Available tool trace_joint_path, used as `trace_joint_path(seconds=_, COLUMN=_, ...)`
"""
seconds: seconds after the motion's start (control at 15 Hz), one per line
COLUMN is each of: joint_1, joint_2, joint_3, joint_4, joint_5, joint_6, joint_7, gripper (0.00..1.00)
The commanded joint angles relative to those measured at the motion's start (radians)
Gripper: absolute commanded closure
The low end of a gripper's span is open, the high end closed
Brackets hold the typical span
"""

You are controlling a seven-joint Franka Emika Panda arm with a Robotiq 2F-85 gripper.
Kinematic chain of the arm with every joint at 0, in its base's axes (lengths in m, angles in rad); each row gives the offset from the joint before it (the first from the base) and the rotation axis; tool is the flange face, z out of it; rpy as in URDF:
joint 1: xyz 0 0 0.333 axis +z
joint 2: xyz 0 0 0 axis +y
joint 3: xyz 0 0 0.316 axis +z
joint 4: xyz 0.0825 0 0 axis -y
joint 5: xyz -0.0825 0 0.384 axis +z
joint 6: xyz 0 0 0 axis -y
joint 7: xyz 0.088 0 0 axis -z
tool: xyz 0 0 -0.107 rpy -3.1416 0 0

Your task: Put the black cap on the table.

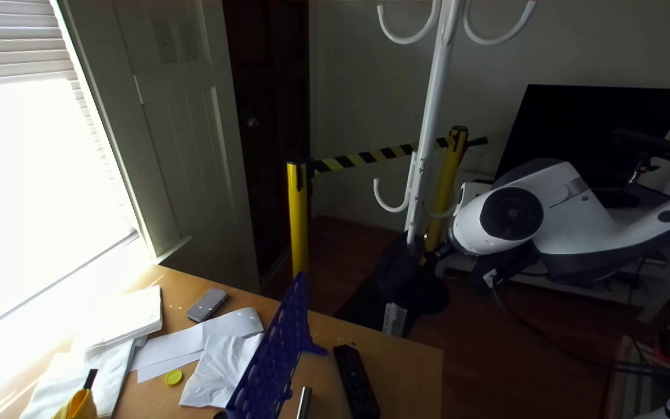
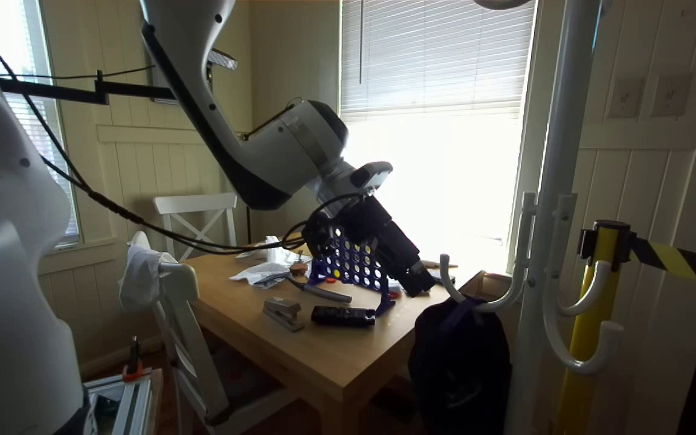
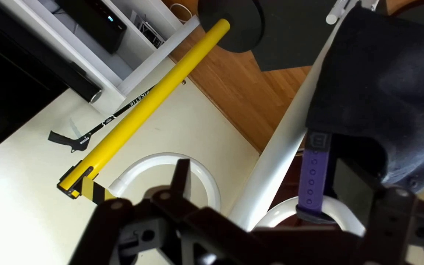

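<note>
The black cap hangs by its purple-blue strap from a hook of the white coat rack. It shows in an exterior view point(image 2: 463, 362), as a dark lump in an exterior view point(image 1: 396, 270), and at the right of the wrist view point(image 3: 377, 81). My gripper is open in the wrist view point(image 3: 265, 169), its fingers wide apart. The strap lies between them in that picture, nearer the right finger, which overlaps the cap's opening; I cannot tell if they touch. The gripper is close to the hook in an exterior view point(image 2: 423, 281). The light brown table shows in both exterior views point(image 1: 410, 366) point(image 2: 324, 356).
The coat rack's pole point(image 2: 559, 151) and its hooks stand by the table corner. A blue game grid point(image 1: 277, 349), a black remote point(image 1: 355, 378) and a stapler point(image 2: 283, 313) are on the table. Yellow posts point(image 1: 298, 215) with striped tape stand behind. A white chair point(image 2: 185, 320) is beside the table.
</note>
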State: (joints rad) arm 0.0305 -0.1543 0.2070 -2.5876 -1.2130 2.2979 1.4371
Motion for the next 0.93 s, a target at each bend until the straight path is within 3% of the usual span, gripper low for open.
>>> trace_joint_path(seconds=0.0, joint_1=0.021, joint_2=0.079, joint_3=-0.033, joint_4=0.054, joint_5=-0.047, joint_6=-0.031, joint_7=0.066, gripper=0.0)
trace_joint_path(seconds=0.87, joint_1=0.042, joint_2=0.252, joint_3=-0.07, joint_4=0.172, joint_5=-0.154, joint_6=-0.063, joint_7=0.208, gripper=0.0)
